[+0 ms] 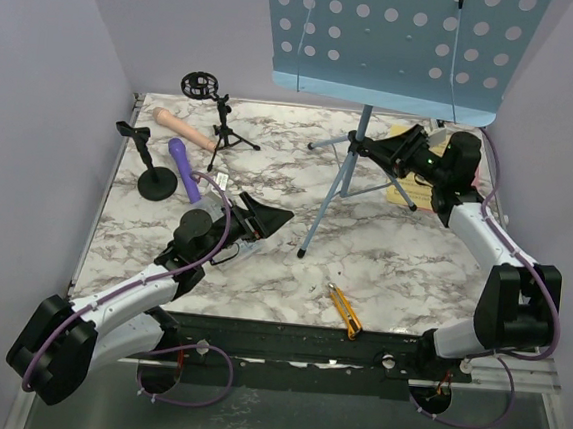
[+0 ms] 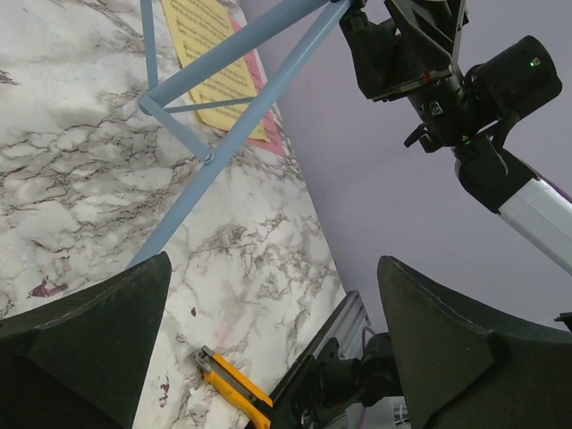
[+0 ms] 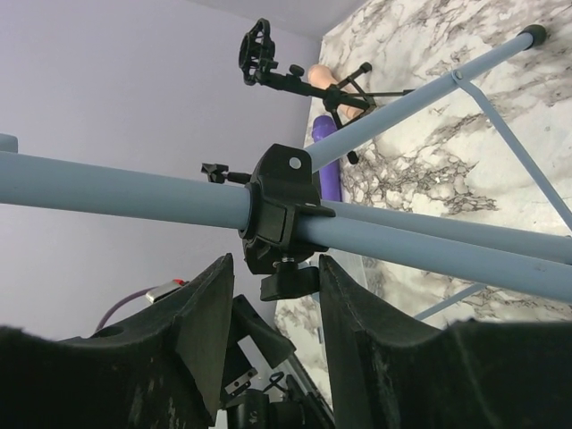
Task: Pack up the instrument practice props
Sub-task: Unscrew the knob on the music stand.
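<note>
Partly open, right pincer (image 3: 275, 273) astride clamp (image 3: 277, 210)

Light-blue perforated music rack (image 1: 402, 44), purple microphone (image 1: 184, 170), beige microphone (image 1: 182, 127), grey-veined white table (image 1: 392, 274), yellow-and-black knife (image 1: 344, 311)

Tripod legs (image 1: 329, 196) fence the middle of the table (image 1: 402, 270); bare marble lies open in front.

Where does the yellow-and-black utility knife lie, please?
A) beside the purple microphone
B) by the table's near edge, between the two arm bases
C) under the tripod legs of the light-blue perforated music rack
B: the yellow-and-black utility knife lies on the marble table, right by its near edge.
</note>
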